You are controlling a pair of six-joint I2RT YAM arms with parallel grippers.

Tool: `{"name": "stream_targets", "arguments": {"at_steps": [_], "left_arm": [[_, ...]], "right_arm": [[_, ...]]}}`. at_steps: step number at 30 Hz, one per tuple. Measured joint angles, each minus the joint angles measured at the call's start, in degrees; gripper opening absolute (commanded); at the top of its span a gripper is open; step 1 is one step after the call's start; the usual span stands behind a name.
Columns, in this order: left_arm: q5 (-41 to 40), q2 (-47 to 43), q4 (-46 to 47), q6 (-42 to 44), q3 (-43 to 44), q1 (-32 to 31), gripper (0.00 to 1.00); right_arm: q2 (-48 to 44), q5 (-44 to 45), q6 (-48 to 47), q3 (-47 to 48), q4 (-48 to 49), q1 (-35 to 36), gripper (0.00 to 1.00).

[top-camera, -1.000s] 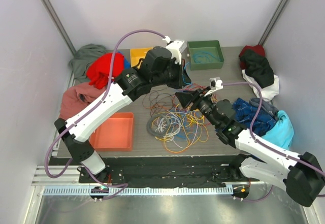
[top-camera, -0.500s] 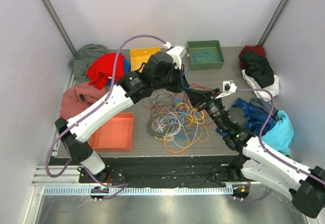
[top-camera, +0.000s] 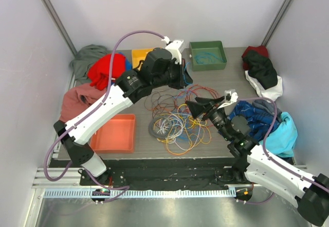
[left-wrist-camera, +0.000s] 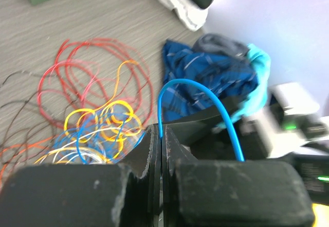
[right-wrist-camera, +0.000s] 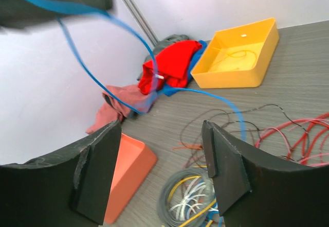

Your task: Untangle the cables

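The cables [top-camera: 177, 121] lie as a loose tangle of red, orange, yellow, blue, white and grey loops in the middle of the table. My left gripper [top-camera: 183, 77] hovers over the tangle's far edge. In the left wrist view it [left-wrist-camera: 161, 134] is shut on a thin blue cable [left-wrist-camera: 231, 136] that arcs up out of the jaws and down to the right. My right gripper [top-camera: 198, 106] hangs open just right of the tangle. Its fingers [right-wrist-camera: 97, 170] stand wide apart with nothing between them, and the blue cable [right-wrist-camera: 232, 106] runs past beyond them.
A green tray [top-camera: 208, 56] holding a blue cable and a yellow tray [top-camera: 140, 56] stand at the back. An orange tray [top-camera: 115, 133] sits front left. Clothes lie round the edges: red [top-camera: 107, 67] and brown-pink [top-camera: 77, 98] on the left, blue [top-camera: 254, 114] and black [top-camera: 261, 67] on the right.
My right gripper shut briefly near the far right of the tangle, then opened wide again and drew back a little towards me. The left gripper stayed shut on the blue cable, shifting only slightly.
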Motion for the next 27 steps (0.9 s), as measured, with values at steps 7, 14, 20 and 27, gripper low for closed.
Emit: {"name": "stream_targets", "arguments": {"at_steps": [7, 14, 20, 27], "left_arm": [[1.6, 0.26, 0.85, -2.21, 3.69, 0.0, 0.02], [3.02, 0.33, 0.94, -3.54, 3.67, 0.0, 0.02], [3.98, 0.5, 0.96, -4.22, 3.67, 0.0, 0.02], [5.25, 0.59, 1.38, -4.81, 3.34, 0.0, 0.02]], "right_arm": [[4.87, 0.0, -4.26, -3.91, 7.26, 0.0, 0.73], [7.89, -0.5, -5.99, -5.97, 18.45, 0.0, 0.73], [13.75, -1.55, -6.14, -6.12, 29.18, 0.09, 0.73], [20.68, -1.53, -6.14, -5.97, 37.81, 0.28, 0.72]]}}
